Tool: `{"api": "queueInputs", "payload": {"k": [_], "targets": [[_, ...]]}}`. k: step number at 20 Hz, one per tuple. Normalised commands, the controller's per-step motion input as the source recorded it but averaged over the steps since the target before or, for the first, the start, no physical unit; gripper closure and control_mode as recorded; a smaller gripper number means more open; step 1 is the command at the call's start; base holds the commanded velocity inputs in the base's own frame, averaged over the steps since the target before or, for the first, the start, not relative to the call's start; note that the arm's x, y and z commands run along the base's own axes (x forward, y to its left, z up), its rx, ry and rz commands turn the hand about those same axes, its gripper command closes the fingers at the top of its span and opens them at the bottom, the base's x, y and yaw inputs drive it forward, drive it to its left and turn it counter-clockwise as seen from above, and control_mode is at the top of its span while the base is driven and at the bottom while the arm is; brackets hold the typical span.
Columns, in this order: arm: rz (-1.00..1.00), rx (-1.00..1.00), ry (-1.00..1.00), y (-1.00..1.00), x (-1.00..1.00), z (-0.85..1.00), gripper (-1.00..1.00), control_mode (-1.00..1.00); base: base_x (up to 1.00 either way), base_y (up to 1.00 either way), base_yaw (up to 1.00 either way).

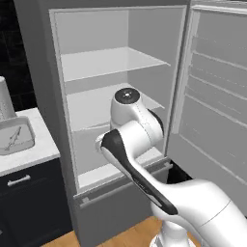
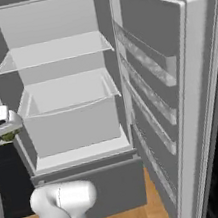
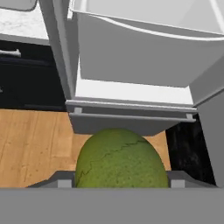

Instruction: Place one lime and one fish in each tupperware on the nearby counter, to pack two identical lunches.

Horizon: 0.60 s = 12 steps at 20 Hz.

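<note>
A big green lime [image 3: 120, 157] sits between the fingertips of my gripper [image 3: 119, 184], which is shut on it, held in the air in front of the open fridge's lower part. From the right base view the gripper [image 2: 3, 128] is at the far left edge, with the lime [image 2: 5, 135] showing green under the hand. The white counter [image 1: 36, 153] lies left of the fridge, above black cabinet fronts. On it rests a grey tupperware [image 1: 15, 137] with faint marks inside that I cannot make out. Its corner [image 3: 17, 3] shows in the hand view. Fish are out of view.
The grey fridge [image 1: 120, 87] stands open with bare shelves and a drawer [image 2: 72, 117]. Its door [image 2: 179, 93] swings out to the right. A tall grey object [image 1: 5, 99] stands on the counter behind the tupperware. Wooden floor [image 3: 30, 144] lies below the gripper.
</note>
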Motion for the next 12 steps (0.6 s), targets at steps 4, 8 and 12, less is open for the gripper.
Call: {"api": "queueInputs", "payload": {"k": [4, 8, 12], "targets": [[0.00, 0.00, 0.00, 0.00, 0.00, 0.00, 1.00, 1.00, -0.51, 1.00, 0.03], [0.00, 0.00, 0.00, 0.00, 0.00, 0.00, 1.00, 1.00, 0.02, 1.00, 0.00], [0.00, 0.00, 0.00, 0.00, 0.00, 0.00, 1.00, 1.00, 0.53, 1.00, 0.00]]}}
